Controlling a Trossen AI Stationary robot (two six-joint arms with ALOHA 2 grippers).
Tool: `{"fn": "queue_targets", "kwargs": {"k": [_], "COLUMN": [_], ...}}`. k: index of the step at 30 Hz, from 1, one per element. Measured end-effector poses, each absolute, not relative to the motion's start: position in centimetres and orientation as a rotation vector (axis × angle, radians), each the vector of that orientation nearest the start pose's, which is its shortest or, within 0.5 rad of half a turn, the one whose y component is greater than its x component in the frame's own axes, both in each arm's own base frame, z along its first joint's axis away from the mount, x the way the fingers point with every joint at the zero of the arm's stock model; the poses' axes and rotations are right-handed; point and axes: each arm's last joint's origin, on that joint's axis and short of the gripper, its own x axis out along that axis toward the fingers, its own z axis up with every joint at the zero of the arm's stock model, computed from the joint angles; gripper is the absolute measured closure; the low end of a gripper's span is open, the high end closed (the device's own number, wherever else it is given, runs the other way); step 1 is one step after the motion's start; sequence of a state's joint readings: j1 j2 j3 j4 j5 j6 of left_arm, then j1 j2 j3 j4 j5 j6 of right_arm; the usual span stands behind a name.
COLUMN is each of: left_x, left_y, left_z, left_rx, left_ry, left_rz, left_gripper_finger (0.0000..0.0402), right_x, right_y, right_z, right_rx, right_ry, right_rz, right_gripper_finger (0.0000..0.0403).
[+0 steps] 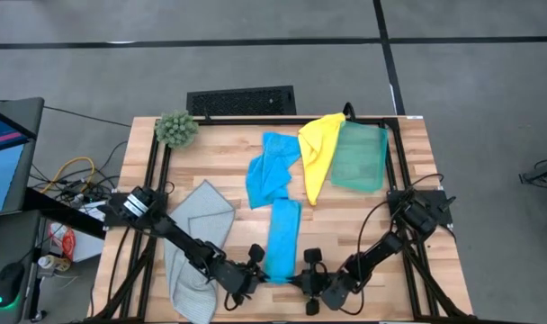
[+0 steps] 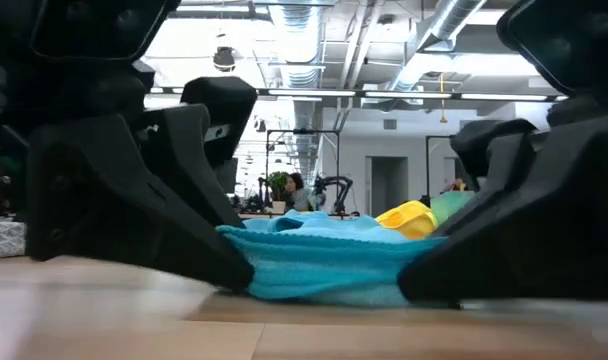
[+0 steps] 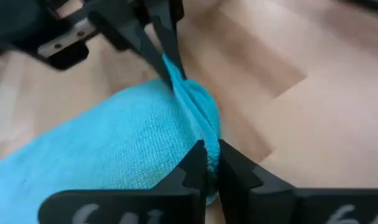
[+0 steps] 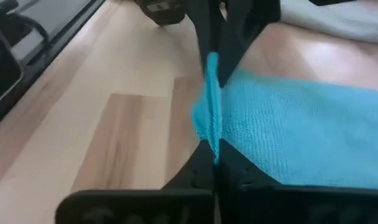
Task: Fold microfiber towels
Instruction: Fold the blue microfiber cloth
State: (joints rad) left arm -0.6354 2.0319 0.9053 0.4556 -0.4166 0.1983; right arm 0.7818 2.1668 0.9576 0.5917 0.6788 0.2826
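Blue towel (image 1: pixel 283 236) near edge pinched: L hand (image 1: pixel 253 267), R hand (image 1: pixel 311 271) clamped on corners.

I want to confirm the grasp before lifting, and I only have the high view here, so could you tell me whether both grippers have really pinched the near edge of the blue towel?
Observer: Yes. The left wrist view shows the left gripper shut on the blue towel, with cloth bunched between its fingers.
Operator: And the right side, please?
Observer: The right wrist view shows the right gripper shut on the same edge, a thin fold standing up between the fingers.
Operator: Is the towel off the table yet?
Observer: In the low view it lies on the wood between both grippers, not yet lifted.
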Motion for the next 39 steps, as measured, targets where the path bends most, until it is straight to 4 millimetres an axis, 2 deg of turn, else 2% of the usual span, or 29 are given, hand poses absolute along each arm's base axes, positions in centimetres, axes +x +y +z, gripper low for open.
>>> {"fn": "queue_targets", "kwargs": {"k": [3,6,10,15,19,28,39], "left_x": [30.6,30.5,30.2,30.7,31.7,33.9,35.6], "left_y": [-21.1,-21.3,-20.7,-19.0,-16.9,-12.0,-5.7], "left_z": [10.2,12.8,15.5,16.9,16.3,16.1,15.7], "left_rx": [0.561,0.565,0.576,0.641,0.645,0.690,0.550], "left_ry": [0.571,0.524,0.487,0.477,0.544,0.617,0.686], "left_rz": [-0.207,-0.158,-0.085,0.062,0.083,0.173,0.131], "left_gripper_finger": [0.0388,0.0392,0.0391,0.0385,0.0385,0.0384,0.0384], "right_x": [28.6,28.4,28.1,28.0,28.6,29.3,29.8], "right_y": [25.7,25.4,24.5,22.6,20.8,17.1,13.3], "right_z": [8.1,10.1,12.7,15.0,15.2,13.9,12.8], "right_rx": [-0.146,-0.162,-0.194,-0.255,-0.264,-0.300,-0.343], "right_ry": [0.426,0.402,0.397,0.421,0.470,0.617,0.721], "right_rz": [-0.009,-0.077,-0.150,-0.253,-0.314,-0.456,-0.561], "right_gripper_finger": [0.0386,0.0371,0.0374,0.0386,0.0378,0.0379,0.0374]}}
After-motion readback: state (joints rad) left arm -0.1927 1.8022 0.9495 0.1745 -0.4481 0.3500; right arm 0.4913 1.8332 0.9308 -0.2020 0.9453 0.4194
